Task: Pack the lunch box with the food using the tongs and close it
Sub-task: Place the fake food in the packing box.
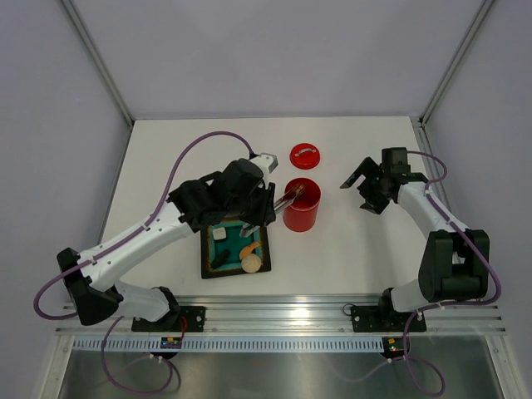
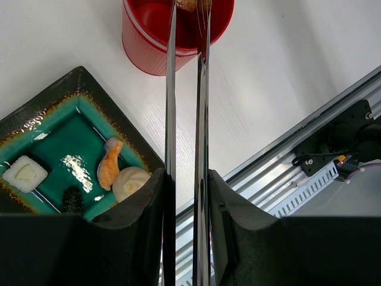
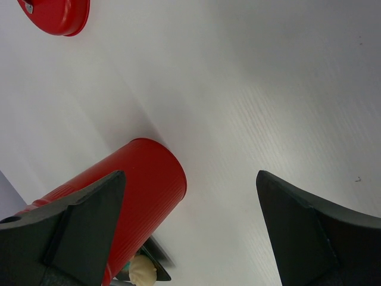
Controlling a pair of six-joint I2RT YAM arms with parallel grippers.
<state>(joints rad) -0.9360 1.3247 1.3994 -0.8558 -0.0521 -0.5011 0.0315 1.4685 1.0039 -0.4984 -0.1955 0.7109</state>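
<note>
Clamping tongs [image 2: 202, 107] in left gripper [image 2: 186, 179], brown bit [image 2: 186, 4] pinched over lunch box [image 2: 143, 47]. Nothing in wide-open right gripper [image 3: 189, 176]. Left to pack: four pieces on plate [image 2: 36, 110]; lid [image 1: 305, 155] unfitted.

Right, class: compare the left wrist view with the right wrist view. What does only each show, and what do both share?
Only the left wrist: the tongs clamped in the left gripper, a brown bit between their arms over the lunch box, the white cube and orange piece. Only the right wrist: the lid, the open right gripper. Both: the lunch box and the beige disc.
</note>
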